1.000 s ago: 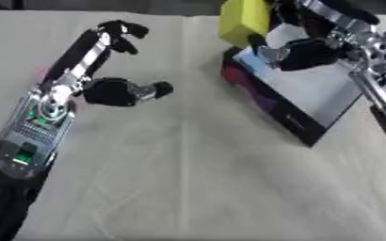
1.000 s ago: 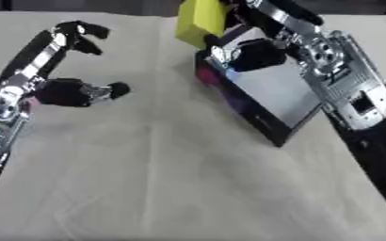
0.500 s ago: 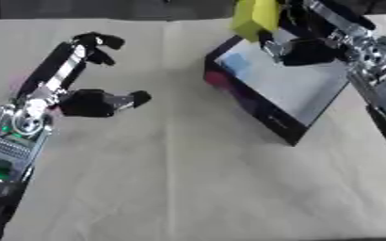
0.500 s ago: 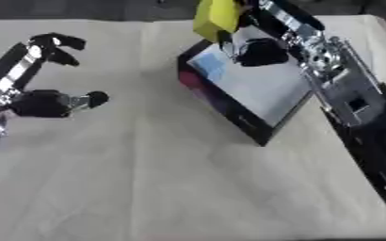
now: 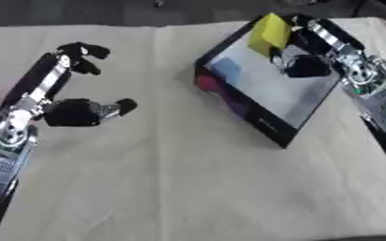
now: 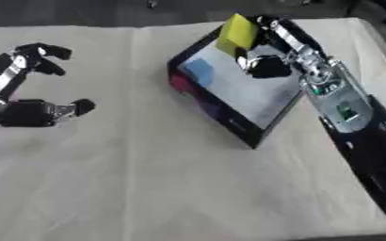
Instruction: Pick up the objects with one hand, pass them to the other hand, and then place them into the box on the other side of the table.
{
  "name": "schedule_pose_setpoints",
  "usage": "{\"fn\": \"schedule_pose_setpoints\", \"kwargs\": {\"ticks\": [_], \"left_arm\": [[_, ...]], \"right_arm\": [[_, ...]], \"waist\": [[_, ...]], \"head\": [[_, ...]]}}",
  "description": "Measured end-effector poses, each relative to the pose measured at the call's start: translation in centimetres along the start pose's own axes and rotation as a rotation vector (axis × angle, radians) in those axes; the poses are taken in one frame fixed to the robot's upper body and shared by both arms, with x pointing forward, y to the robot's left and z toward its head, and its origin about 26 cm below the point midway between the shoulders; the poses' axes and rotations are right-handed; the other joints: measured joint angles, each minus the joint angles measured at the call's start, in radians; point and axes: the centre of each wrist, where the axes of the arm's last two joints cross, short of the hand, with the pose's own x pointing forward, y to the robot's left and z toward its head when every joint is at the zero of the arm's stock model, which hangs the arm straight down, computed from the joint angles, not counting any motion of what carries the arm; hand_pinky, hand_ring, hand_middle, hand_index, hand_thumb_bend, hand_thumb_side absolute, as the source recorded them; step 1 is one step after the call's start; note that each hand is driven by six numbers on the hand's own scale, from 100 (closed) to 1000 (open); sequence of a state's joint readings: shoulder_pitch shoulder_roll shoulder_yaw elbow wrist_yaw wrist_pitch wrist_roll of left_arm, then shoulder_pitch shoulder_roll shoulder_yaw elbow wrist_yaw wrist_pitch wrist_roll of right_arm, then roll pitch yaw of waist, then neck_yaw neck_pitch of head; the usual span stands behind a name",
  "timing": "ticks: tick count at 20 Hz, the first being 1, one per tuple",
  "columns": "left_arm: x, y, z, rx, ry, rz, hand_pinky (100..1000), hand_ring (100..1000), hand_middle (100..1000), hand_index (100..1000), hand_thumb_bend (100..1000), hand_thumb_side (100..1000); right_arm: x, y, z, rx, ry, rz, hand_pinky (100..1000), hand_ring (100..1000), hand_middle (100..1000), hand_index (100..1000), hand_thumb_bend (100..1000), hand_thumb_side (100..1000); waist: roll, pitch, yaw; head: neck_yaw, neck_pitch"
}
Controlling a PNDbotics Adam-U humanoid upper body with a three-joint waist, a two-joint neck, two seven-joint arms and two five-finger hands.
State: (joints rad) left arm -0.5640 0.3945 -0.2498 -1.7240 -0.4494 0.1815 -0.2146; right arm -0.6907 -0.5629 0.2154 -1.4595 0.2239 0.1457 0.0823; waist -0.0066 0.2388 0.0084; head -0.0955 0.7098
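Observation:
A yellow block [image 5: 269, 33] is held above the far part of the black box [image 5: 229, 99], with my right hand [image 5: 308, 52] shut on it. The box has a pale floor, and something blue [image 5: 226, 68] lies inside near its left wall. A pink and purple shape [image 5: 209, 84] shows on the box's left outer wall. My left hand [image 5: 68, 103] hovers over the cloth at the left, fingers curled loosely and thumb out, holding nothing.
A beige cloth [image 5: 172, 179] covers the table, with a crease running down its middle. The table's far edge and a dark floor lie beyond the box. My right forearm [image 6: 344, 113] stretches along the right side.
The whole view has shifted as the head moved. My right hand has carried the yellow block lower over the box. My left hand has barely moved.

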Motion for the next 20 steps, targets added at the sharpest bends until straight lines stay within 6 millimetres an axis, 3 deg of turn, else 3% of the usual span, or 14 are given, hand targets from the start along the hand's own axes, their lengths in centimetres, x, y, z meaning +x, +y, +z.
{"fn": "schedule_pose_setpoints", "kwargs": {"ticks": [3, 8, 10, 11, 12, 13, 14, 17, 20], "left_arm": [[0.0, 0.0, 0.0, -0.001, 0.0, 0.0, 781, 677, 760, 844, 692, 445], [0.0, 0.0, 0.0, -0.001, 0.001, 0.001, 781, 677, 760, 844, 695, 446], [0.0, 0.0, 0.0, -0.002, 0.0, 0.002, 781, 677, 760, 844, 698, 448], [0.0, 0.0, 0.0, -0.002, 0.0, 0.003, 781, 677, 760, 844, 698, 448], [0.0, 0.0, 0.0, -0.003, 0.0, 0.005, 781, 676, 759, 843, 698, 451], [0.0, 0.0, 0.0, -0.004, -0.001, 0.008, 781, 676, 758, 843, 698, 451], [0.0, 0.0, 0.0, -0.006, -0.002, 0.01, 781, 676, 759, 843, 699, 451], [0.0, 0.0, 0.0, -0.009, -0.003, 0.015, 781, 675, 759, 843, 700, 450], [0.0, 0.0, 0.0, -0.01, -0.003, 0.017, 781, 674, 760, 844, 701, 450]], "right_arm": [[-0.9, 0.2, 0.1, 0.003, 0.028, 0.026, 844, 694, 616, 642, 100, 100], [-1.9, 0.4, 0.2, 0.001, 0.062, 0.06, 871, 773, 812, 808, 100, 142], [-2.3, 0.4, 0.3, -0.001, 0.072, 0.067, 898, 849, 896, 889, 100, 250], [-2.3, 0.4, 0.3, -0.001, 0.073, 0.071, 898, 849, 896, 889, 100, 250], [-2.3, 0.4, 0.3, 0.0, 0.074, 0.075, 922, 907, 962, 960, 100, 364], [-2.3, 0.4, 0.3, 0.003, 0.073, 0.081, 930, 921, 981, 981, 100, 367], [-2.3, 0.4, 0.3, 0.009, 0.072, 0.088, 938, 934, 1000, 1000, 100, 331], [-2.4, 0.5, 0.4, 0.025, 0.074, 0.106, 955, 952, 1000, 1000, 100, 100], [-2.4, 0.4, 0.4, 0.039, 0.081, 0.11, 958, 951, 1000, 1000, 100, 100]], "waist": [[0.0, 0.0, 0.0], [0.0, 0.0, 0.0], [0.0, 0.0, 0.0], [0.0, 0.0, 0.001], [0.0, 0.0, 0.001], [0.0, 0.0, 0.002], [0.0, 0.0, 0.003], [0.0, 0.0, 0.004], [0.0, 0.0, 0.005]], "head": [[0.0, 0.0], [0.004, 0.0], [0.01, 0.0], [0.013, 0.0], [0.015, 0.0], [0.016, 0.0], [0.017, 0.0], [0.02, 0.001], [0.023, 0.001]]}}
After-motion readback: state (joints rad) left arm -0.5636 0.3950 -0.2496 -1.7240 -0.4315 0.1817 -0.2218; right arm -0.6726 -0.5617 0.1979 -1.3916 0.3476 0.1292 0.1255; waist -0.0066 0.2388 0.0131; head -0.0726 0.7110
